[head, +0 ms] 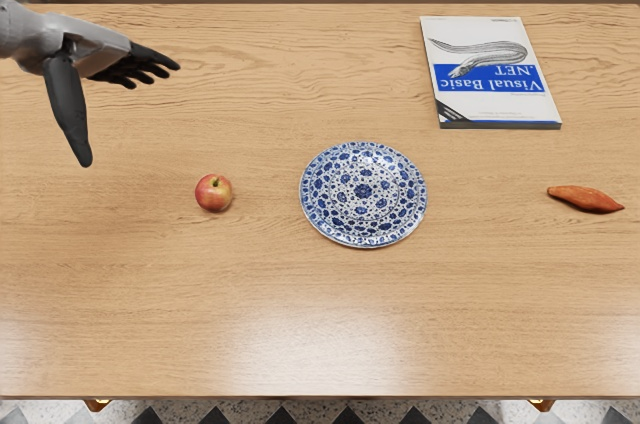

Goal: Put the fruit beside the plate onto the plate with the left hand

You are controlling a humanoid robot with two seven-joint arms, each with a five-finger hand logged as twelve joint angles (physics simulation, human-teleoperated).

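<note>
apple (213, 192): on the desk (150, 294), just left of the plate (363, 194)
left hand (105, 69): above far-left desk, fingers spread, grasping nothing

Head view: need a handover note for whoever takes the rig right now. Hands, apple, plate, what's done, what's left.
Left hand: open, holds nothing, raised over the table's far-left area, away from the fruit.
Right hand: not in view.
Apple: on the table left of the plate, apart from it, untouched.
Sweet potato lies well right of the plate and the book at far right; neither is part of the job.
Done: nothing yet.
Left: reach to the apple, grasp it, set it on the plate.
</note>
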